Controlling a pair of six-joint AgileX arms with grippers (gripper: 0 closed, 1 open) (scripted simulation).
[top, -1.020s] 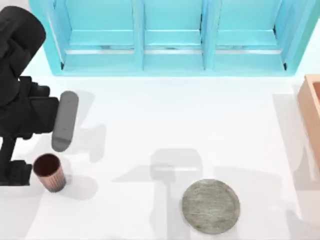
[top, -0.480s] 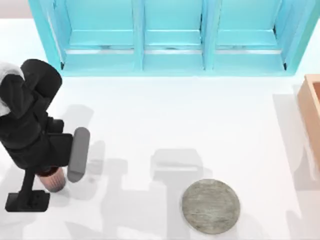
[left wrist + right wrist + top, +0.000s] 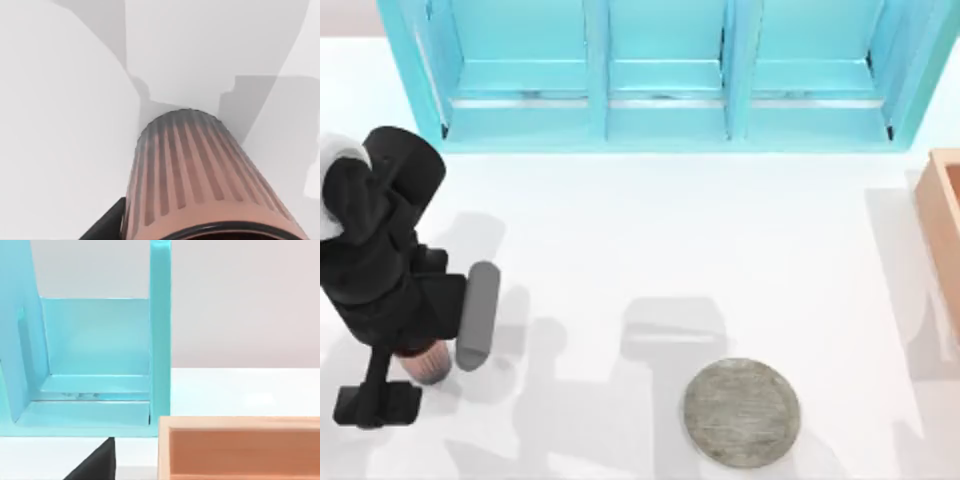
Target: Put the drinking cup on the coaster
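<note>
One cup: the drinking cup (image 3: 428,362) stands upright on the worktop (image 3: 720,240) near the top view's left edge, its upper part hidden under your left arm; only the lower ribbed wall shows.
Cup, close: in the left wrist view the drinking cup (image 3: 200,175) shows copper-pink vertical ribs and a dark rim, with white worktop beyond it.
Left end effector: you have the left end effector (image 3: 400,365) directly over and around the cup, low on the left side of the worktop; a dark finger edge (image 3: 107,222) lies just beside the cup's wall. You cannot tell from these views whether it is spread or pinching the cup.
Coaster: the coaster (image 3: 741,412) lies flat near the front edge, right of centre, well apart from the cup, with nothing on it.
Cabinet: a light blue cabinet (image 3: 660,75) with three open bays runs along the back of the worktop.
Box: a tan wooden box (image 3: 942,225) sits at the right edge.
Right arm: parked off to the right; its wrist view looks across the wooden box (image 3: 240,447) toward the blue cabinet (image 3: 95,360). You cannot tell the right end effector's state.
</note>
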